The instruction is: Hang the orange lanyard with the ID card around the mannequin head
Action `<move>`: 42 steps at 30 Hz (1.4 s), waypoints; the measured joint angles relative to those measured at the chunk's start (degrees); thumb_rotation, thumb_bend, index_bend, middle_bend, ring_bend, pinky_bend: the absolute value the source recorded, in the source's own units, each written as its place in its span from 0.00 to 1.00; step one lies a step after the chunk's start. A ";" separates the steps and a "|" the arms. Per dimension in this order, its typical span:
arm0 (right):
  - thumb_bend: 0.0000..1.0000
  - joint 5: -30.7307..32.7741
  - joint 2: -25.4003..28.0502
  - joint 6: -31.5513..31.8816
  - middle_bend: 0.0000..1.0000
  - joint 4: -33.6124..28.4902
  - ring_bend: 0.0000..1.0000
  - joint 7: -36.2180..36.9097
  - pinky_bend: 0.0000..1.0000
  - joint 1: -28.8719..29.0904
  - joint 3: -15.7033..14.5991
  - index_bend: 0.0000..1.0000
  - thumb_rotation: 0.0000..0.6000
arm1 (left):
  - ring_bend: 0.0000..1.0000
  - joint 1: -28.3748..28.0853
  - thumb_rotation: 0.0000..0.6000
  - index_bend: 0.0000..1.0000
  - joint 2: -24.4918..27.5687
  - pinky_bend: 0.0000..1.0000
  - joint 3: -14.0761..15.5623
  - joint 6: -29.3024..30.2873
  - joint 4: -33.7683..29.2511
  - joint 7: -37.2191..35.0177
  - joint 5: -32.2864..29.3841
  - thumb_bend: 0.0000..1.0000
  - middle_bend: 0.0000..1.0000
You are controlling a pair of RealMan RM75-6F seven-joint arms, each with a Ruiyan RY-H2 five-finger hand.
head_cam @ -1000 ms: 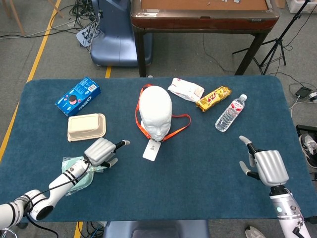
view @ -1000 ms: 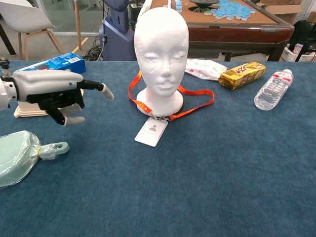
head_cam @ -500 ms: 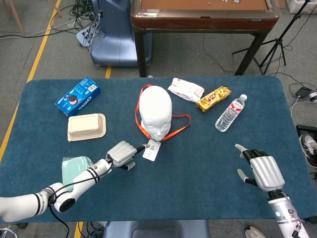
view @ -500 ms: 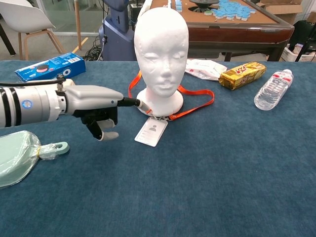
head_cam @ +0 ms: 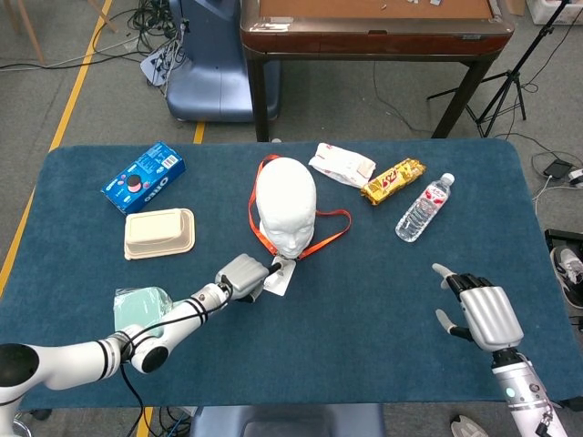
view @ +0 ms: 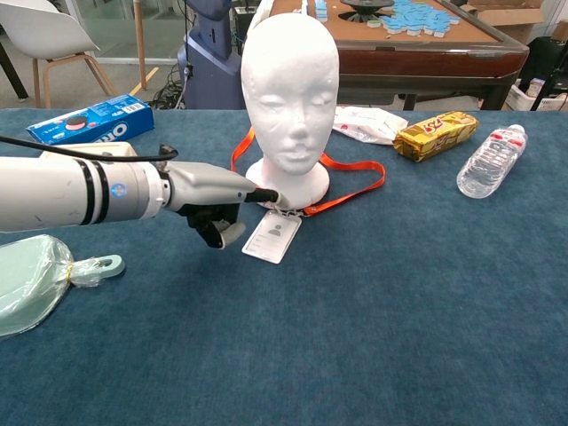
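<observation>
Head view steeply downward, chest view low and close, both sharing mannequin head (head_cam: 285, 217)

L hand (head_cam: 243, 276) reaches ID card (head_cam: 280, 277) below mannequin head (head_cam: 286, 206); orange lanyard (head_cam: 321, 235) flat on table (head_cam: 364, 309); R hand (head_cam: 481, 308) apart, fingers (head_cam: 444, 273) spread.

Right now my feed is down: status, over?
Left robot hand at the ID card, grip unclear. Right robot hand open, idle. Orange lanyard loops the mannequin head base.

orange lanyard (view: 355, 191), white mannequin head (view: 290, 84), blue table (view: 373, 319)
</observation>
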 measured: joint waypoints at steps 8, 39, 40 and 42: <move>0.35 0.24 -0.10 -0.37 0.38 0.27 0.32 0.84 0.39 -0.16 0.39 0.18 1.00 | 0.91 -3.04 1.00 0.01 -2.94 0.94 0.22 -0.94 2.90 3.98 -6.21 0.67 0.94; 0.35 -1.41 0.17 -0.92 0.38 0.29 0.32 3.56 0.39 -0.93 0.36 0.18 1.00 | 0.89 -11.31 1.00 0.08 7.68 0.94 12.17 0.20 -16.63 18.94 -24.12 0.67 0.92; 0.35 -1.47 0.14 -0.92 0.38 0.29 0.32 3.63 0.39 -0.95 0.37 0.18 1.00 | 0.89 -12.06 1.00 0.08 8.70 0.94 12.76 0.22 -18.24 19.24 -25.05 0.66 0.92; 0.35 -1.60 0.10 -0.95 0.38 0.30 0.32 3.75 0.39 -0.98 0.34 0.18 1.00 | 0.89 -12.89 1.00 0.08 10.04 0.94 13.46 0.86 -20.11 19.56 -25.88 0.66 0.91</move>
